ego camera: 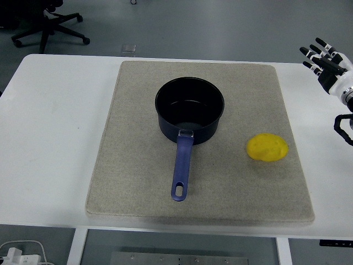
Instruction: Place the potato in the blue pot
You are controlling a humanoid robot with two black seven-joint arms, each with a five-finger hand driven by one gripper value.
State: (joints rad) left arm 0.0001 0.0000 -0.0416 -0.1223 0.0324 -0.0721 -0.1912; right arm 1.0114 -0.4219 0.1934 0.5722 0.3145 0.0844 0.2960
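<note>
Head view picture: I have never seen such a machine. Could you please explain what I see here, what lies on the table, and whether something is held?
This single picture comes from a camera high on a humanoid robot, looking down over its white table. At the right edge you see its right robot hand, fingers spread, above the table and holding nothing. The left hand is out of view. A grey mat covers the middle of the table. On it stands a blue pot, empty, its handle pointing toward the near edge. To the pot's right lies a yellow potato, apart from the pot. Behind the table, an office chair stands on the floor.
</note>
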